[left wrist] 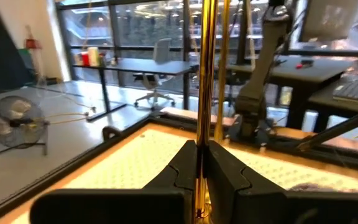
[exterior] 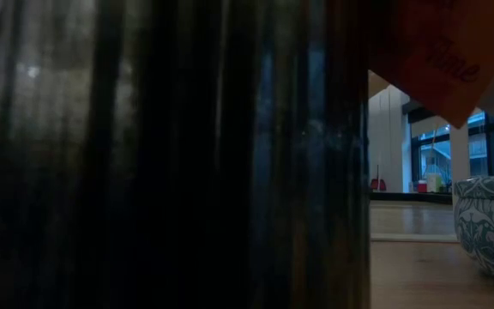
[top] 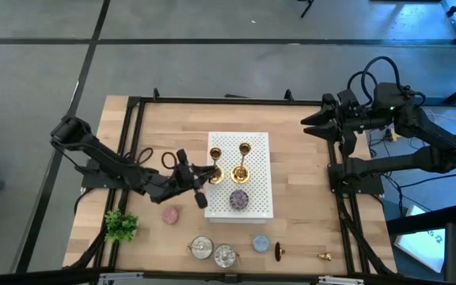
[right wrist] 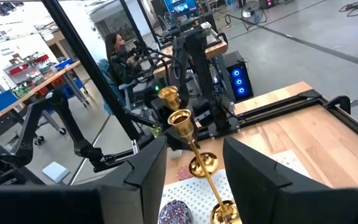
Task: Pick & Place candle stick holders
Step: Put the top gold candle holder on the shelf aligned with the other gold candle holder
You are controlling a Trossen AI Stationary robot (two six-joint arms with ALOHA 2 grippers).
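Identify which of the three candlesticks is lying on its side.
The candlestick at the table's near edge, right of the blue disc; the other two stand upright on the white board.

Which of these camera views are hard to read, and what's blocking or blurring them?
Low view: a dark, blurred object right at the lens blacks out most of the frame, leaving a strip of bright room and a patterned bowl. Left wrist view: the gold candlestick stem, clamped by the left gripper, is soft from closeness. High view: clear, evenly lit.

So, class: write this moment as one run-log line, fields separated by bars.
left claw: shut on candlestick stem on white board | right claw: open, waiting at table's right edge | third candlestick: lying near front edge
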